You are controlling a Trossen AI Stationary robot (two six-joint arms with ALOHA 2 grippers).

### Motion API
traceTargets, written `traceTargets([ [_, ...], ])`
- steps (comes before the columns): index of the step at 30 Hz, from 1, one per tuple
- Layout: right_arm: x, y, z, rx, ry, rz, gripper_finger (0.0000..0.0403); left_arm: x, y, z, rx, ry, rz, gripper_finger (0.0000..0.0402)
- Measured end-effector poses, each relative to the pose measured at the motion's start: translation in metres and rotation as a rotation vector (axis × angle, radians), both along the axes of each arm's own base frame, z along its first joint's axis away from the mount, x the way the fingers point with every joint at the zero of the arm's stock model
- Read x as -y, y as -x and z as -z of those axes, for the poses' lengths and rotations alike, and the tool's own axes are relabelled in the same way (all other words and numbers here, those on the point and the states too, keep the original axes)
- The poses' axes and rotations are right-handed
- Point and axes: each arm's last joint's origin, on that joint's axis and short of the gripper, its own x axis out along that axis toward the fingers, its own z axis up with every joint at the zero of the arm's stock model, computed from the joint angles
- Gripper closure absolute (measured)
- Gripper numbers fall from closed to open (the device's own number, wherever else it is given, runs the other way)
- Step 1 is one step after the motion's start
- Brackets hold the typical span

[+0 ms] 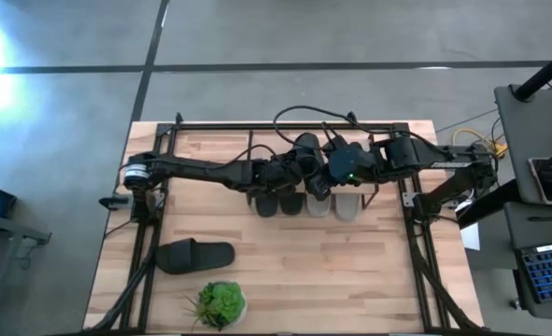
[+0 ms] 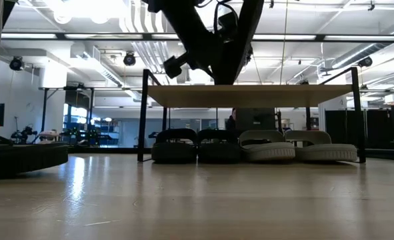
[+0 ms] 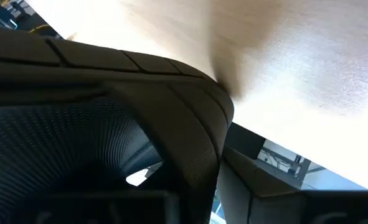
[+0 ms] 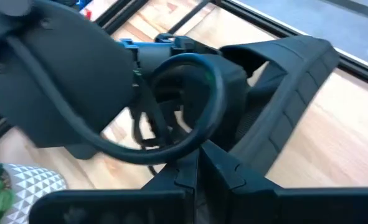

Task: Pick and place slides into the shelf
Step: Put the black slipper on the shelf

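Observation:
A black slide [image 3: 109,137] fills the left wrist view and shows ridged in the right wrist view [image 4: 289,74], up over the shelf's light top board [image 2: 250,95]. My left gripper [image 1: 292,173] is shut on it. My right gripper [image 4: 199,163] is shut, close beside this slide. Under the shelf stand two charcoal slides [image 2: 195,148] and two light grey ones [image 2: 291,148], soles on the table. The other black slide [image 1: 194,255] lies on its sole at the table's left near part. My left gripper holds the black slide near its wide ridged strap [image 3: 190,124], lifted clear above the shelf. The slide itself hides the fingers and the place of contact. My right gripper stands by the slide's lower edge [image 4: 258,146]; whether it touches I cannot tell.
A small green plant [image 1: 221,303] in a patterned pot stands near the table's near edge. Black frame rails [image 1: 416,233] run along the table's left and right sides. The left arm [image 4: 65,81] crosses close in front of the right wrist. Bare wood [image 1: 332,271] lies before the shelf.

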Motion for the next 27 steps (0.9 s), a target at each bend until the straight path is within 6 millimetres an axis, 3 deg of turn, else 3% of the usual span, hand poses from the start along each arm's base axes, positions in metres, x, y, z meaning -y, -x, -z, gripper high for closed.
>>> traceTargets([
  [7,0.000,0.000,0.000,-0.003,-0.007,-0.011,0.0394,-0.001,-0.001,0.001,0.010,0.003,-0.006,0.0352],
  [18,-0.001,-0.004,0.040,-0.127,-0.030,-0.002,0.0394,0.000,-0.002,0.002,0.086,0.074,-0.026,0.0351],
  [27,0.003,-0.004,0.049,-0.170,0.014,-0.013,0.0394,0.013,-0.002,0.004,0.117,0.186,0.025,0.0351],
])
